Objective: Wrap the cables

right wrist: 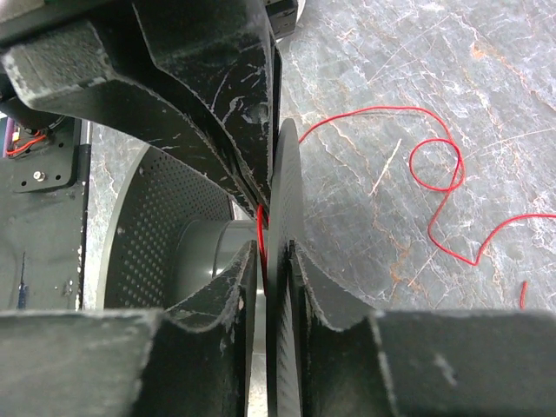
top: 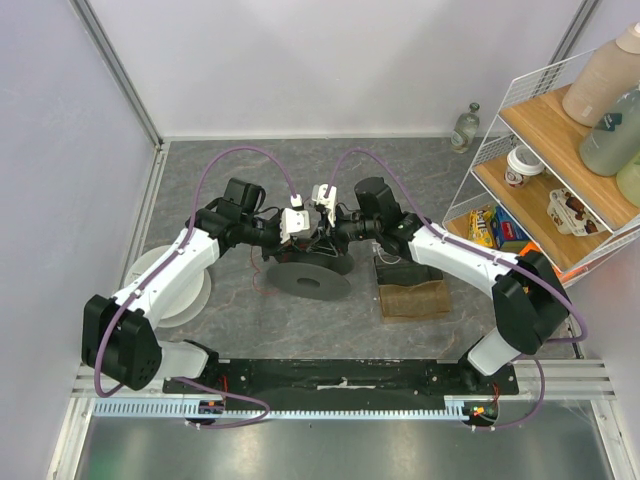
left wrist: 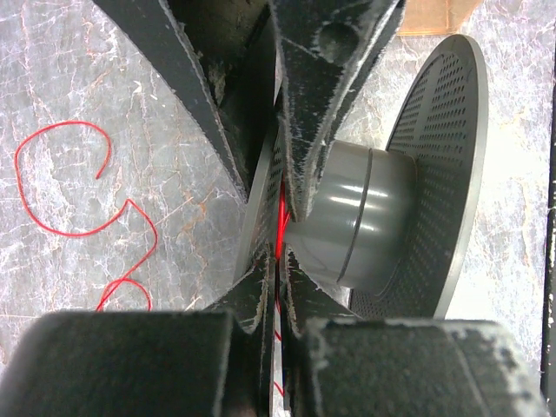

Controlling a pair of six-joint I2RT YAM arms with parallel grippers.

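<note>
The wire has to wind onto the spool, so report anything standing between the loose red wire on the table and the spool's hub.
Nothing foreign shows. In the right wrist view only the spool's own flange stands edge-on between the loose red wire and the hub. The wire already reaches the hub just inside that flange.

A red wire (left wrist: 65, 124) is seen on a grey marbled tabletop (left wrist: 104, 78) veined in white and rust, beside a dark grey spool (left wrist: 434, 174) patterned with fine perforations, while purple hoses (top: 243, 150) are carried by white-and-black arms.
</note>
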